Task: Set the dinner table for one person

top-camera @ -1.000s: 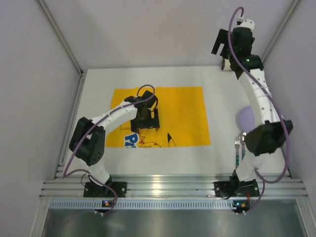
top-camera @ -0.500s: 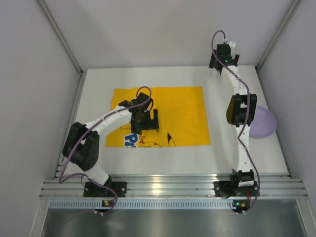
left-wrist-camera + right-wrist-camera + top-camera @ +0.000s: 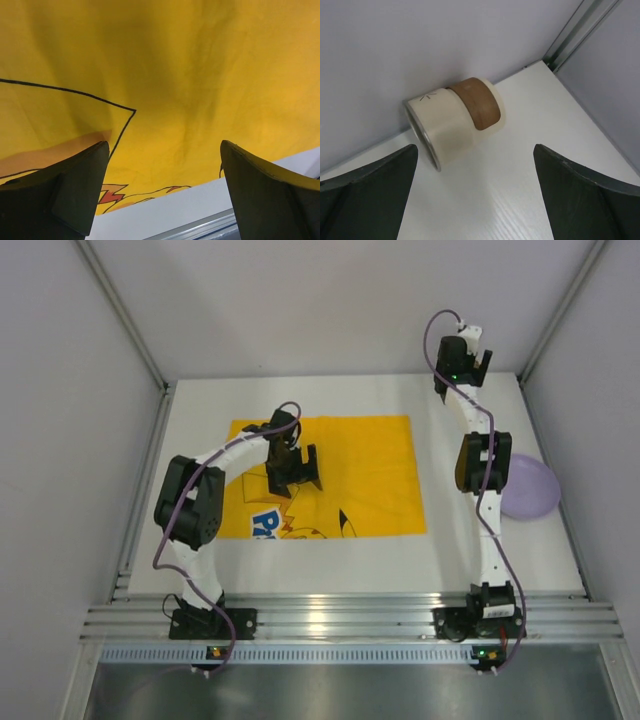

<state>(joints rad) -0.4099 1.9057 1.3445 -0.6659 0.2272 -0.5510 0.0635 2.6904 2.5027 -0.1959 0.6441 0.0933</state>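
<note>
The dinner table [image 3: 440, 550] is a white tabletop with a yellow printed mat [image 3: 370, 470] spread on its left half. A cream cup with a brown band [image 3: 452, 120] lies on its side against the back wall, mouth toward the left. My right gripper [image 3: 475, 147] hovers open just in front of the cup, apart from it; from above, the right gripper [image 3: 460, 375] sits at the table's far right corner and hides the cup. My left gripper [image 3: 295, 480] stands open and empty low over the mat [image 3: 165, 60], near the mat's middle.
A lilac plate [image 3: 530, 490] lies at the right edge of the table, partly behind my right arm. Grey walls close in the back and both sides. A metal rail [image 3: 340, 615] runs along the near edge.
My right arm has unfolded and stretched toward the far right corner, uncovering the lilac plate. My left gripper has shifted slightly toward the back over the mat as the left elbow rose. Both grippers stayed open.
</note>
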